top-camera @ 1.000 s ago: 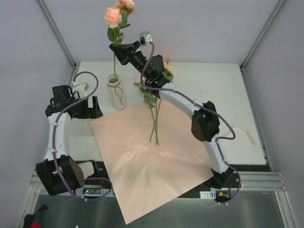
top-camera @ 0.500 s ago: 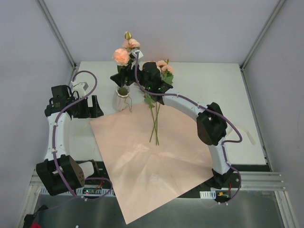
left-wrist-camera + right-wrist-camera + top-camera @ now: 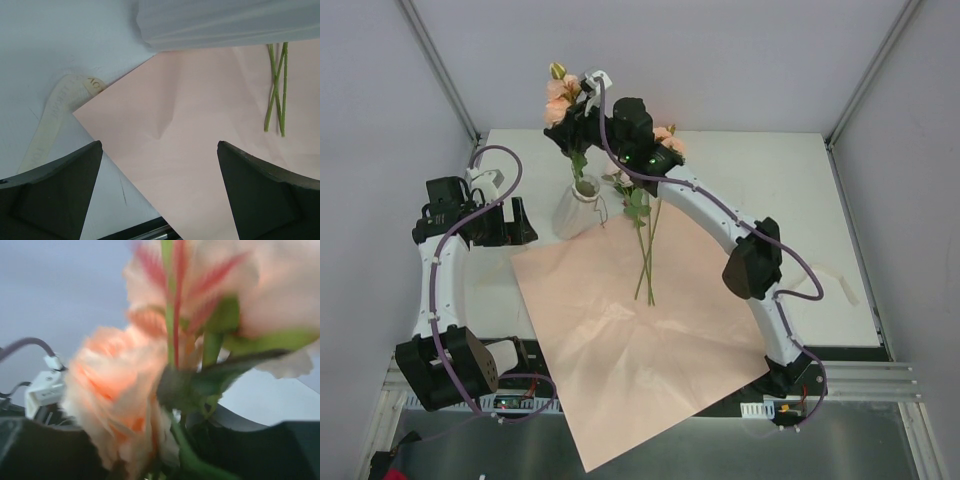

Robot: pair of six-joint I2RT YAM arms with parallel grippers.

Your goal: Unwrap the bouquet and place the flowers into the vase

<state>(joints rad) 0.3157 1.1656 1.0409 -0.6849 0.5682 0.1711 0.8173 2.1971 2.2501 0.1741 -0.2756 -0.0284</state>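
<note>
Bench (image 3: 770,180) is plain matte white. The vase (image 3: 576,210) sits toward the far left corner, just off the far corner of the pink paper sheet (image 3: 640,340). It's white ceramic, with a narrow neck widening into a fatter body. One stem of the flowers (image 3: 560,92) stands in its mouth, thin and green, with ruffled peach blooms and a closed bud on top. The right claw (image 3: 572,128) is right at the leaves under those blooms. In its wrist view the petals are a soft blurry mess and only the dark fingers (image 3: 45,450) peek in at the bottom, so I honestly can't tell if it's gripping the stem or not. The loose flowers (image 3: 646,250) lie on the far part of the paper, with long wiry stems crossing. The paper is flat and squarish with faint creases, and its near corner hangs past the bench's near edge. The left claw (image 3: 160,192) is spread wide and empty near the left edge, by the paper's left corner. A flat cream ribbon (image 3: 54,116) with printed lettering lies just beside that corner.
</note>
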